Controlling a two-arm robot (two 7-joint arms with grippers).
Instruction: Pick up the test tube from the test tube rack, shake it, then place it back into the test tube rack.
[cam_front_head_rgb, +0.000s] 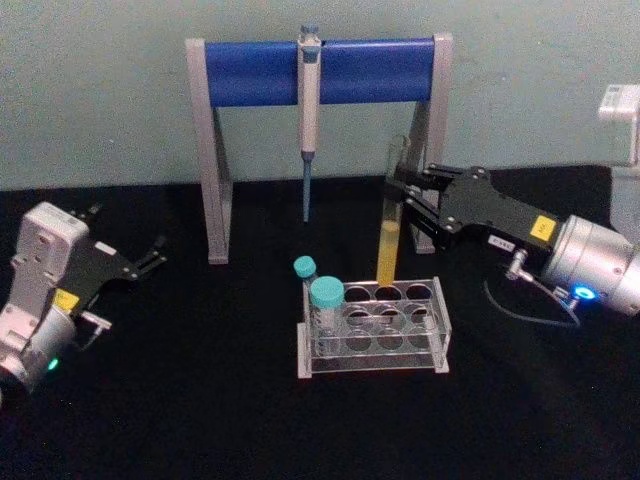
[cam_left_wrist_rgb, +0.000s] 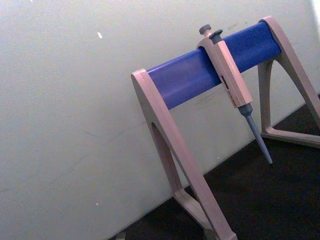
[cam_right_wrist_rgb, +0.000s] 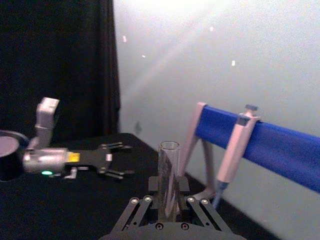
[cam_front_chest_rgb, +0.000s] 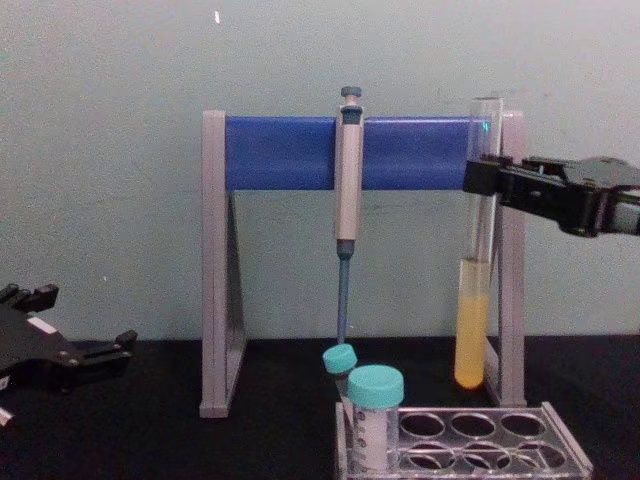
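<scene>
The test tube (cam_front_head_rgb: 390, 225) is long and clear, with yellow liquid in its lower part. It hangs upright, and my right gripper (cam_front_head_rgb: 402, 196) is shut on its upper part. In the chest view the test tube (cam_front_chest_rgb: 478, 260) has its round bottom a little above the back of the test tube rack (cam_front_chest_rgb: 568, 456). The right wrist view shows the test tube's open mouth (cam_right_wrist_rgb: 168, 170) rising between the right gripper's fingers (cam_right_wrist_rgb: 168, 204). The clear test tube rack (cam_front_head_rgb: 441, 335) stands at the table's middle. My left gripper (cam_front_head_rgb: 150, 258) rests open at the far left, well apart from the rack.
Two teal-capped tubes (cam_front_head_rgb: 326, 300) stand in the rack's left holes. Behind the rack is a tall grey stand with a blue crossbar (cam_front_head_rgb: 255, 72), and a pipette (cam_front_head_rgb: 309, 120) hangs from it. The tube hangs close to the stand's right leg (cam_front_chest_rgb: 510, 300). The table is black.
</scene>
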